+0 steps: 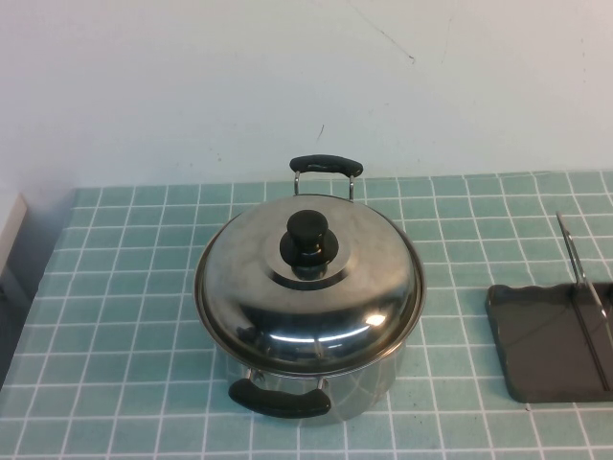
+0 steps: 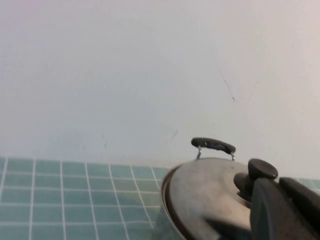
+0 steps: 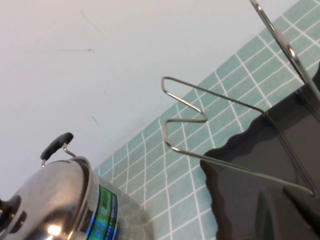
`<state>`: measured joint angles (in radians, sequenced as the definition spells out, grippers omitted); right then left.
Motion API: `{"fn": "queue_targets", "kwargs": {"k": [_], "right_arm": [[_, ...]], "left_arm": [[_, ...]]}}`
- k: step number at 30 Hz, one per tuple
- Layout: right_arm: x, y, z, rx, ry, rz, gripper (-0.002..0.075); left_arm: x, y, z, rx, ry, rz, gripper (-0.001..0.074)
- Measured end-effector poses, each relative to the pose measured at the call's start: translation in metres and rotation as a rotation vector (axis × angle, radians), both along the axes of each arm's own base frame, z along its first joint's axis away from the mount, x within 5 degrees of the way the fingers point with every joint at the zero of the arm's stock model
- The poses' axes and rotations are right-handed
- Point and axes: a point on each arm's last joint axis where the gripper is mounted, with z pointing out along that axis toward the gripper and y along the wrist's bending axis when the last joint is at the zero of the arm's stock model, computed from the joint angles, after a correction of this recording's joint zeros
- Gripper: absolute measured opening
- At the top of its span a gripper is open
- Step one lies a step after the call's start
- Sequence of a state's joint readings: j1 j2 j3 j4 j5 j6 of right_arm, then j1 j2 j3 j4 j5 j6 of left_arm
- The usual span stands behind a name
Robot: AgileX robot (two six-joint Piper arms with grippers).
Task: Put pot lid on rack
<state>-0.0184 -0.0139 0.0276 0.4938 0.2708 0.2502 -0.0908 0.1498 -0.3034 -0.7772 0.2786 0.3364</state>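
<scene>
The pot lid, shiny and domed with a black knob, sits closed on the two-handled steel pot at the table's middle. The rack, a dark grey wavy-rimmed tray with upright wire dividers, stands at the right edge. Neither arm shows in the high view. My left gripper is shut and empty, hovering well short of the lid and its knob. My right gripper hangs in front of the rack's tray, with the lid off to the left.
The table is covered in teal tiles with a white wall behind. The pot's black handles point front and back. A pale object stands at the far left edge.
</scene>
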Motion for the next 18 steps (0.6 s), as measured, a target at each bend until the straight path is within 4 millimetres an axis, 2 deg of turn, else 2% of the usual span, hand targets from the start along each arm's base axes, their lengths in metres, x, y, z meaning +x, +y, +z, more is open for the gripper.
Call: {"fn": "queue_targets", "kwargs": {"k": [5, 9, 11, 15, 18], "right_arm": [[0.000, -0.001, 0.002, 0.007, -0.019, -0.009, -0.0003], [0.001, -0.001, 0.002, 0.005, -0.021, -0.009, -0.0003], [0.001, -0.001, 0.002, 0.006, -0.021, -0.009, -0.0003], [0.001, -0.001, 0.002, -0.008, -0.023, -0.006, -0.0003], [0.000, 0.000, 0.001, -0.043, -0.020, 0.007, -0.0003]], "left_arm": [[0.029, -0.007, 0.042, 0.189, -0.038, -0.045, -0.0004], [0.061, -0.027, 0.062, 0.349, -0.049, -0.257, -0.0004], [0.081, -0.035, 0.067, 0.393, -0.070, -0.349, -0.0004], [0.121, -0.041, 0.064, 0.413, -0.072, -0.379, -0.0004], [0.139, -0.050, 0.060, 0.422, -0.077, -0.403, -0.0004]]}}
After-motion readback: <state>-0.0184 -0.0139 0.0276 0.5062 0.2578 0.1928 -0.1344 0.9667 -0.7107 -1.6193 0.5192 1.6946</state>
